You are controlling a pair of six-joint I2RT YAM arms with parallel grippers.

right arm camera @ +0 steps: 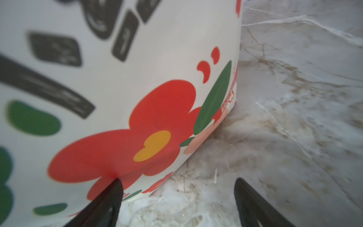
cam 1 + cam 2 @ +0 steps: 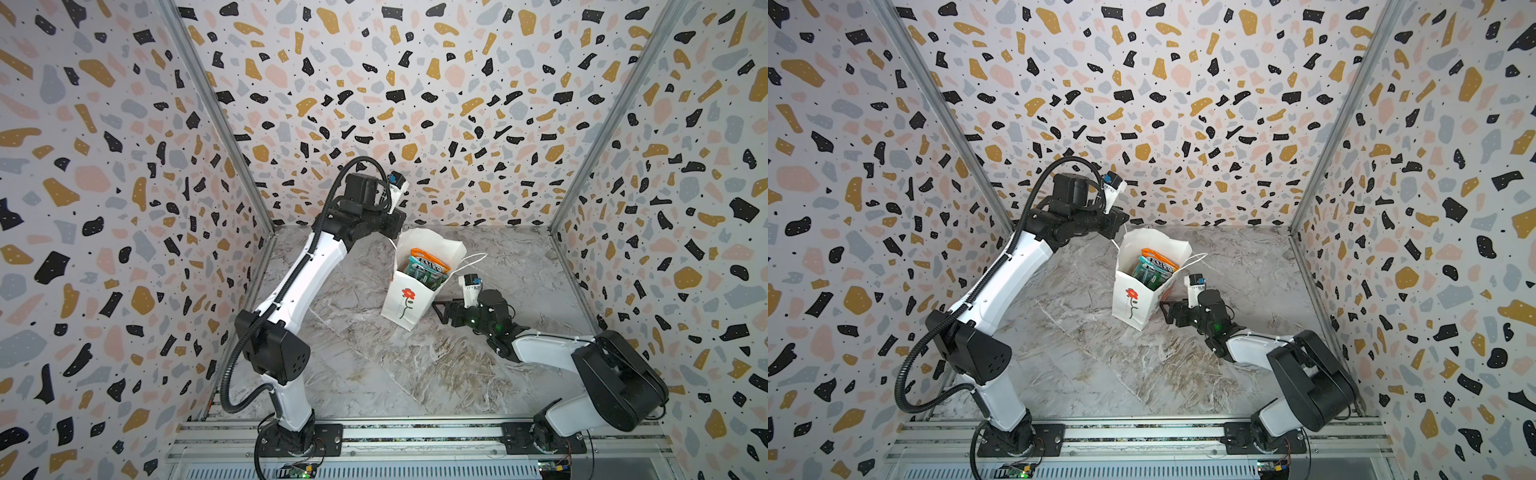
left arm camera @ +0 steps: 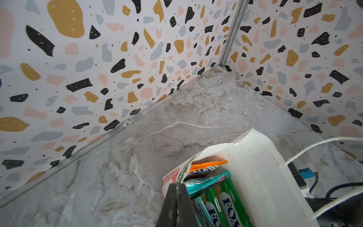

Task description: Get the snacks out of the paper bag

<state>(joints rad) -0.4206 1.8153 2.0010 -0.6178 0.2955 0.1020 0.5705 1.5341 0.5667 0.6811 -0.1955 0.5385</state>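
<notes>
Left gripper [image 2: 398, 232]: positioned above the marble tabletop [image 2: 374, 374] at the upper left corner of the paper bag [image 2: 405, 307]. In the left wrist view its fingers [image 3: 172, 204] are pressed fully together, with the left cord handle of the paper bag [image 3: 255, 167] pinched between them. The bag stands on its base near the middle of the tabletop in both top views [image 2: 1133, 307], mouth open upward, with a red flower on its front face. The snacks [image 2: 428, 268] are all inside the bag and stand on edge. An orange packet [image 3: 208, 164] lies against the far wall, a teal packet [image 3: 208, 181] is next to it, and green "FOX'S" packets [image 3: 231, 202] are nearest the camera. One cord handle [image 2: 473, 259] loops outward from the right rim. Right gripper [image 2: 439, 309]: held low, just beside the bag's lower right side. In the right wrist view the right gripper [image 1: 177, 179] has its jaws spread wide. One finger [image 1: 110, 196] touches the flower-printed wall [image 1: 157, 59], and the other is over bare marble. Nothing is held between them.
</notes>
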